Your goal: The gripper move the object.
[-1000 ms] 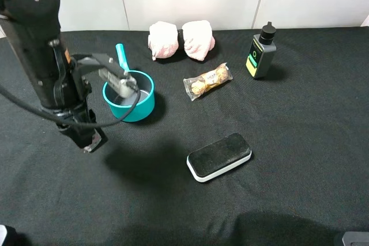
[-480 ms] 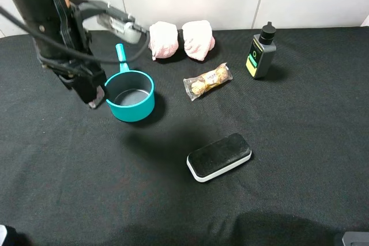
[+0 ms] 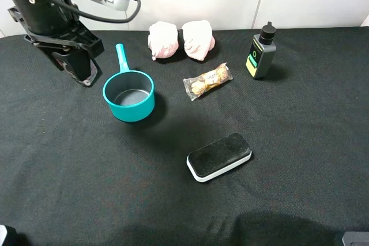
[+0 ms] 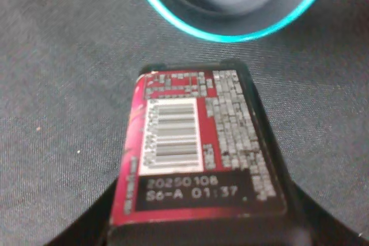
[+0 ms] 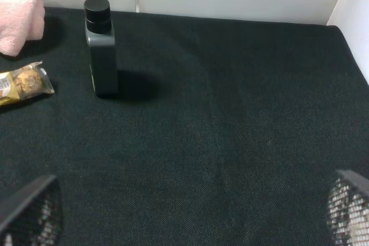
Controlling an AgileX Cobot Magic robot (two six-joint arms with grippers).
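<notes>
Black cloth-covered desk [image 3: 288, 142] under white wall panels, with the left pincer [image 3: 81, 72] closed on a small black box with a red barcode label [image 4: 196, 159] near the far left corner.

Gripped between the closed jaws, the box shows its label face to the wrist camera and sits just beside the round teal plastic pot with a straight handle [image 3: 128, 105], which stands a little further in from the far left corner. The box clears the cloth. Over the desk's right side the right pincer [image 5: 184, 211] gapes open, holding nothing. The main hazard looks like the pot: a low or careless sweep toward the desk's middle could knock its handle or rim and shove it along. The smooth label may also let the box slip or twist in the jaws, so it could land tipped over.
</notes>
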